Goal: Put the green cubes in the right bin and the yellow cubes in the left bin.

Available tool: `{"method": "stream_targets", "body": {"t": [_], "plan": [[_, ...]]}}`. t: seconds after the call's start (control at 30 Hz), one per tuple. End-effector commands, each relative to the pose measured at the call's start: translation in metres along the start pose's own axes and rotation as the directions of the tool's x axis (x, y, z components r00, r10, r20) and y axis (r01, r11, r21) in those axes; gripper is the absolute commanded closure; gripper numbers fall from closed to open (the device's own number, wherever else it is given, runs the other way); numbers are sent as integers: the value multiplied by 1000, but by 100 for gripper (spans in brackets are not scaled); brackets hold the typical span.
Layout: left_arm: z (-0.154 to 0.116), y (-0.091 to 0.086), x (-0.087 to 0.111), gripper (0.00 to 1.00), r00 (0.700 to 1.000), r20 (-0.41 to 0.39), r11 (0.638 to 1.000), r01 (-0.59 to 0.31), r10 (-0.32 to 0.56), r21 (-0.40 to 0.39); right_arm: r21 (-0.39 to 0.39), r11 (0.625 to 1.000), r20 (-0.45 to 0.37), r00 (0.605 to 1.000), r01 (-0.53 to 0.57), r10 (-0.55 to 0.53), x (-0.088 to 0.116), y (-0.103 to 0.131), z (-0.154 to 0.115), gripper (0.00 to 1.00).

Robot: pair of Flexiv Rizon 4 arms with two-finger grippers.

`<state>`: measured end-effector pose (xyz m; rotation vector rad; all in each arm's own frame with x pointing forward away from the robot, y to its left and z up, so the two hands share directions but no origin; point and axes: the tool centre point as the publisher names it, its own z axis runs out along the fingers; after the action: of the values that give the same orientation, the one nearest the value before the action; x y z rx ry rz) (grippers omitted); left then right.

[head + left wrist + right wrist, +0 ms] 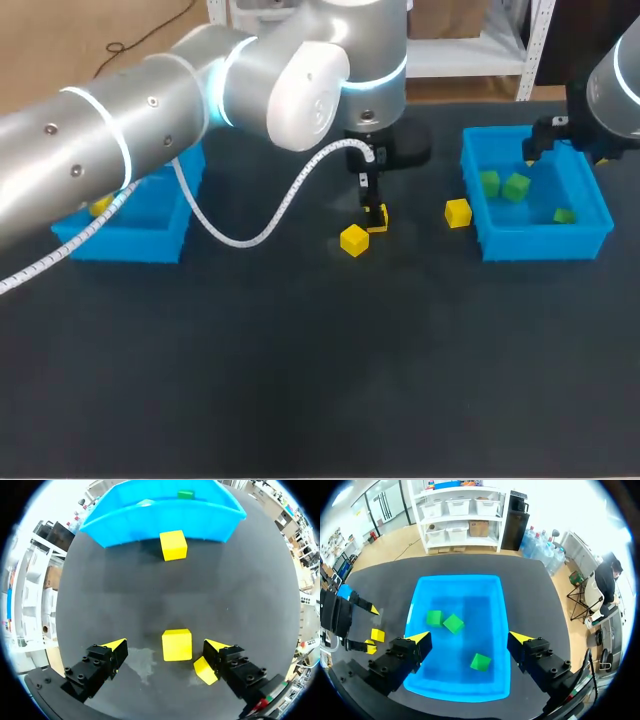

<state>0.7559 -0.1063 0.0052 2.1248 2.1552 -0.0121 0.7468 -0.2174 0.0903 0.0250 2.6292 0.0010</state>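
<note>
Three green cubes (453, 623) lie in the right bin (455, 582), one turned diagonally, below the released right gripper (470, 638). Three yellow cubes (176, 645) sit flat on the table (240, 580): one untouched between the left gripper's (167, 646) spread fingers, one by one of those fingers, one beside the right bin.

Three green cubes (516, 187) lie scattered at odd angles in the blue right bin (540, 243), one yellow cube (458, 213) sits on the dark surface just beside that bin's wall, a second yellow cube (176, 644) rests between the spread fingers of my left pincer (166, 647), touching neither, a third sits by one of those fingers, and a fourth yellow cube (100, 207) lies in the blue left bin (130, 245).
</note>
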Motion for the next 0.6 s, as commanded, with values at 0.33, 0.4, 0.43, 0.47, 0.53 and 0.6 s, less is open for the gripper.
{"method": "stream_targets", "body": {"t": [0.33,0.4,0.43,0.47,0.53,0.6], "plan": [[7,-4,2,0,1000,-6,1000,8,-8,21,3,1000,10,1000,-3,2,3,0,-1,0],[7,-7,0,0,1000,-4,1000,9,-9,28,3,1000,10,1000,-3,2,3,0,-1,0],[7,-9,-2,0,1000,-2,999,11,-11,32,3,1000,10,1000,-3,2,3,0,-1,0],[8,-10,-2,0,1000,-1,999,11,-11,35,3,1000,10,1000,-3,2,3,0,-1,0],[10,-13,-4,0,1000,-1,999,9,-9,37,3,1000,10,1000,-3,2,3,0,-1,0],[11,-14,-5,0,1000,-2,999,6,-6,48,3,1000,10,1000,-3,2,3,0,-1,0]]}}
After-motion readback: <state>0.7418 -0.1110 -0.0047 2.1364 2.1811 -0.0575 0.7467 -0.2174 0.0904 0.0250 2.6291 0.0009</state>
